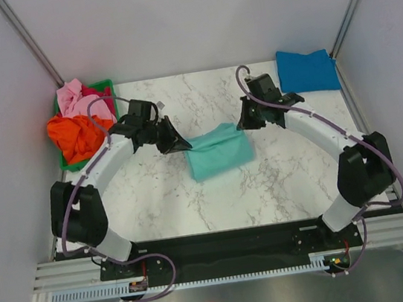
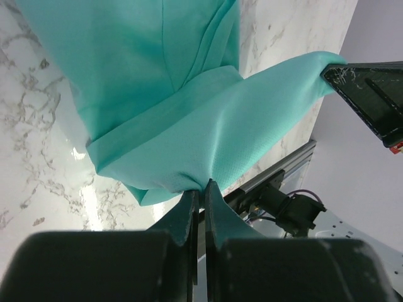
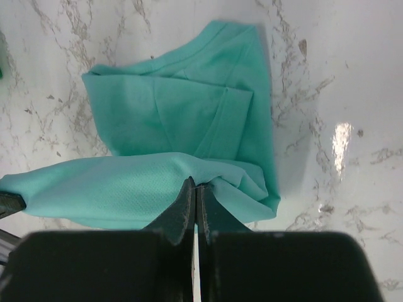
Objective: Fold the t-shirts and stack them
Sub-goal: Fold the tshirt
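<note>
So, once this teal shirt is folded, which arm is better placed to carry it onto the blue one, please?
Probably right: the right gripper is shut on the teal shirt, and the blue shirt lies in the far right corner, on its side. The left gripper grips too, farther away.

The white marble table carries a mint-teal t-shirt at its middle. A folded blue t-shirt lies at the far right corner, a green crate (piled full) at the far left.
</note>
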